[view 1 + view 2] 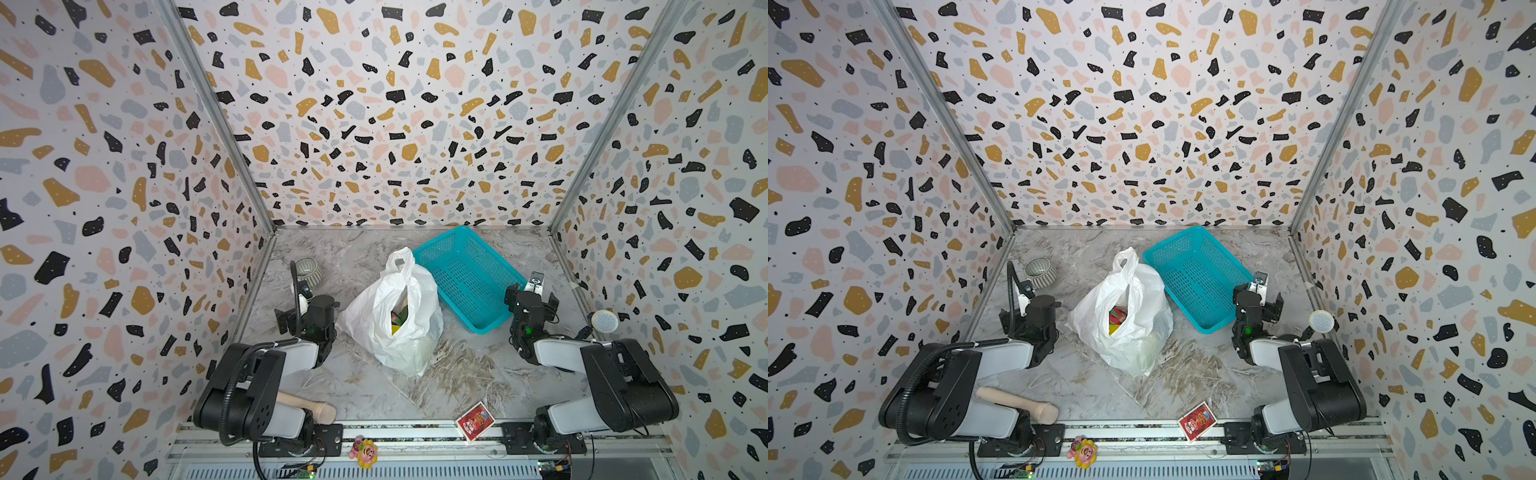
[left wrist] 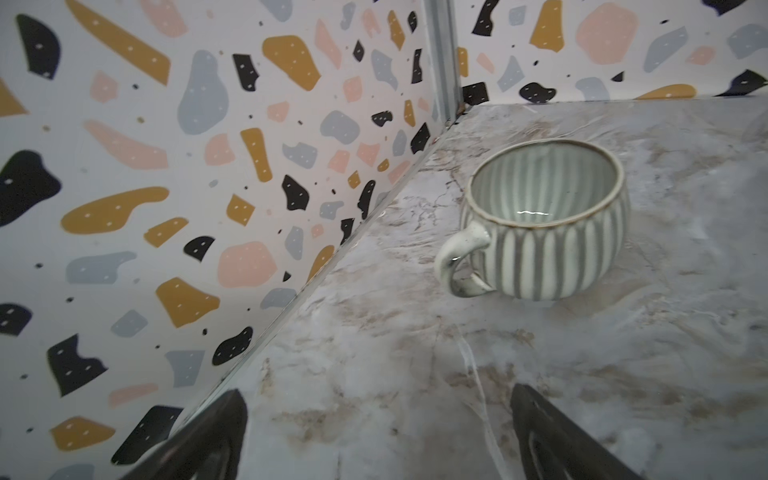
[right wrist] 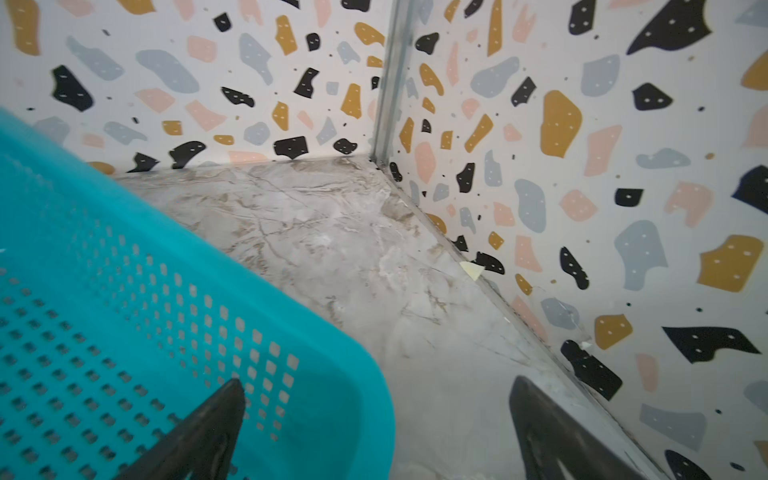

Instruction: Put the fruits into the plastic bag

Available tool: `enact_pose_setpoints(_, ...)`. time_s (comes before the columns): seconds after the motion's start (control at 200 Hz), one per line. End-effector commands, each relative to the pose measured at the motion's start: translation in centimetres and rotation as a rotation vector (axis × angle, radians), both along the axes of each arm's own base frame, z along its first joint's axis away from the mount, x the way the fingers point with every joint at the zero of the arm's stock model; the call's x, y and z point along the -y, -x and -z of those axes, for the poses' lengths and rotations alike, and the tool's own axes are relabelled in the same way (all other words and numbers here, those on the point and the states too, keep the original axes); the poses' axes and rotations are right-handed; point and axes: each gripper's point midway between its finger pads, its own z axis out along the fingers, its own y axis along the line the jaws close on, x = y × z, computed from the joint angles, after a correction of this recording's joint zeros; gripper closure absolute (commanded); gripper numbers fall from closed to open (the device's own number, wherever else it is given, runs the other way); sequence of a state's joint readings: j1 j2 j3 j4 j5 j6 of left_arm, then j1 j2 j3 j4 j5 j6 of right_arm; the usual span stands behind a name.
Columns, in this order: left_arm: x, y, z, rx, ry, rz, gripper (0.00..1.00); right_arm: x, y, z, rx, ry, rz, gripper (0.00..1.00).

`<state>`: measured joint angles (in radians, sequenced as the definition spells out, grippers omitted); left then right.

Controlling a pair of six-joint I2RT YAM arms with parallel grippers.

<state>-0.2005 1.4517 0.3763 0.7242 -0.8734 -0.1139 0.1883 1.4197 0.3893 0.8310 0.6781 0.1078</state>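
right gripper (image 3: 376, 386) beside basket (image 3: 124, 291) rim

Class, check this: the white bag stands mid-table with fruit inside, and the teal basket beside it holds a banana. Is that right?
One slip: the teal basket is empty, its mesh floor bare in both top views. The rest holds: the white bag stands mid-table beside it, with fruit showing in its mouth.

White plastic bag (image 1: 374, 316); teal basket (image 1: 469, 278); grey-striped mug (image 2: 552, 257); marbled table (image 1: 457, 374); terrazzo-patterned walls (image 1: 374, 104)
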Motion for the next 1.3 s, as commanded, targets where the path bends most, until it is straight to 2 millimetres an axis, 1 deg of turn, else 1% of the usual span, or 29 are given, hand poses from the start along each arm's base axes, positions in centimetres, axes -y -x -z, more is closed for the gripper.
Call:
enact_pose_setpoints(0.0, 0.2, -1.3, -2.9, 0.195, 0.005, 0.071, 0.01, -1.0, 0.8, 1.3, -0.047, -0.056, -0.076, 0.01)
enact_pose_setpoints(0.05, 0.0, -1.3, -2.6, 0.170, 0.028, 0.075, 0.01, -1.9, 0.9, 1.1, -0.026, -0.067, -0.125, 0.01)
enact_pose_setpoints(0.075, 0.1, -1.3, -2.7, 0.180, 0.036, 0.090, 0.00, -2.3, 0.9, 0.9, -0.018, -0.063, -0.146, 0.01)
enact_pose_setpoints(0.095, 0.2, -1.1, -2.9, 0.203, 0.040, 0.108, 0.00, -2.5, 0.9, 0.8, -0.014, -0.057, -0.156, 0.01)
enact_pose_setpoints(0.11, 0.2, -0.6, -2.7, 0.211, 0.043, 0.120, 0.01, -2.6, 0.9, 0.7, -0.010, -0.057, -0.161, 0.01)
enact_pose_setpoints(0.115, 0.3, -0.7, -3.0, 0.228, 0.046, 0.127, 0.00, -2.6, 0.9, 0.7, -0.008, -0.057, -0.162, 0.01)
enact_pose_setpoints(0.135, 0.3, -0.3, -3.0, 0.244, 0.054, 0.142, 0.00, -2.7, 0.9, 0.8, -0.011, -0.056, -0.168, 0.01)
enact_pose_setpoints(0.19, 0.7, 0.4, -2.5, 0.268, 0.067, 0.186, 0.00, -2.6, 0.8, 0.8, -0.014, -0.053, -0.166, 0.01)
enact_pose_setpoints(0.24, 1.6, -0.1, -2.6, 0.270, 0.052, 0.248, 0.00, -2.3, 0.7, 0.8, -0.036, -0.007, -0.157, 0.01)
enact_pose_setpoints(0.29, 1.8, -0.3, -2.3, 0.241, 0.060, 0.257, 0.00, -1.3, 0.8, 0.9, -0.044, 0.014, -0.096, 0.01)
enact_pose_setpoints(0.315, 1.8, -0.3, -2.2, 0.235, 0.063, 0.258, 0.01, -1.1, 0.8, 1.0, -0.051, 0.014, -0.086, 0.01)
enact_pose_setpoints(0.401, 1.6, -0.2, -2.4, 0.249, 0.057, 0.250, 0.00, -1.6, 0.8, 0.9, -0.045, 0.021, -0.123, 0.01)
enact_pose_setpoints(0.456, 1.6, -0.2, -2.4, 0.247, 0.057, 0.249, 0.01, -1.9, 0.7, 0.0, 0.006, 0.024, -0.143, 0.01)
enact_pose_setpoints(0.526, 1.6, -0.1, -2.4, 0.253, 0.057, 0.247, 0.00, -2.3, 0.7, -0.5, 0.049, 0.027, -0.184, 0.01)
enact_pose_setpoints(0.651, 1.6, -0.1, -2.4, 0.251, 0.057, 0.243, 0.00, -2.7, 0.1, -0.1, 0.034, -0.005, -0.252, 0.01)
enact_pose_setpoints(0.701, 1.6, -0.1, -2.4, 0.251, 0.058, 0.243, 0.01, -3.3, 0.2, -0.7, 0.091, -0.046, -0.301, 0.01)
enact_pose_setpoints(0.721, 1.6, -0.1, -2.4, 0.251, 0.058, 0.243, 0.00, -4.0, 0.5, -1.0, 0.127, -0.043, -0.365, 0.01)
enact_pose_setpoints(0.746, 1.6, -0.1, -2.4, 0.252, 0.058, 0.243, 0.00, -5.0, 1.0, -0.6, 0.146, -0.037, -0.436, 0.01)
enact_pose_setpoints(0.766, 1.6, -0.1, -2.4, 0.251, 0.057, 0.243, 0.01, -5.1, 1.4, -0.3, 0.165, -0.032, -0.452, 0.01)
enact_pose_setpoints(0.791, 1.6, -0.1, -2.4, 0.251, 0.057, 0.242, 0.01, -5.0, 1.8, -1.1, 0.234, -0.010, -0.448, 0.01)
enact_pose_setpoints(0.811, 1.6, -0.1, -2.4, 0.251, 0.057, 0.243, 0.01, -4.9, 2.1, -1.3, 0.257, -0.001, -0.441, 0.01)
enact_pose_setpoints(0.861, 1.6, -0.1, -2.4, 0.250, 0.058, 0.243, 0.01, -5.1, 1.5, 0.1, 0.182, -0.024, -0.454, 0.01)
enact_pose_setpoints(0.871, 1.6, -0.1, -2.4, 0.250, 0.058, 0.244, 0.01, -5.1, 1.2, 0.0, 0.174, -0.029, -0.461, 0.01)
enact_pose_setpoints(0.886, 1.6, -0.1, -2.3, 0.248, 0.057, 0.245, 0.00, -5.2, 1.0, 0.8, 0.126, -0.043, -0.470, 0.01)
enact_pose_setpoints(0.901, 1.6, -0.2, -2.4, 0.249, 0.057, 0.245, 0.01, -5.2, 0.7, 1.0, 0.107, -0.056, -0.474, 0.01)
enact_pose_setpoints(0.946, 1.6, -0.2, -2.4, 0.249, 0.056, 0.246, 0.01, -5.1, 0.1, 0.8, 0.118, -0.059, -0.480, 0.01)
enact_pose_setpoints(0.986, 1.6, -0.2, -2.3, 0.247, 0.056, 0.245, 0.00, -5.1, 0.3, 0.9, 0.119, -0.050, -0.477, 0.01)
enact_pose_setpoints(1.297, 1.7, -0.3, -2.4, 0.248, 0.057, 0.246, 0.01, -5.3, 0.3, 0.8, 0.114, -0.042, -0.469, 0.01)
